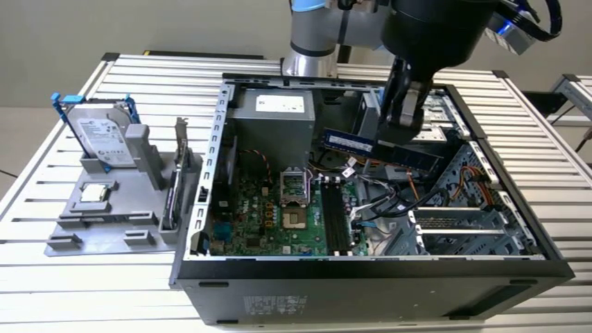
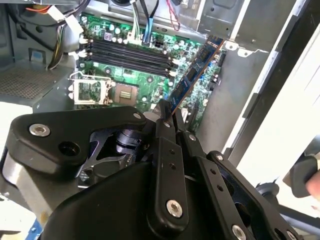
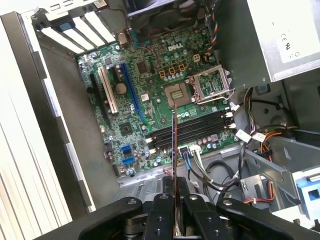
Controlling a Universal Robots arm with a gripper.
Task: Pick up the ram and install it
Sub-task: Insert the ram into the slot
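Holding the ram (image 1: 351, 142) clenched between fingers of the gripper (image 1: 400, 128), above the memory slots (image 1: 335, 218); best align its long edge with them, level.

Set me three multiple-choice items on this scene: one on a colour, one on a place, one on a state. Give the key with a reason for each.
1. What colour is the circuit board inside the case?
A red
B green
C white

2. Where is the ram?
A flat on the circuit board
B under the case
C in the gripper, above the circuit board

3. How are the memory slots?
A empty
B all filled
C taped over

Key: 1 B, it shows green in both wrist views; 2 C, the gripper clamps the ram over the open case; 3 A, no stick sits in any of them.
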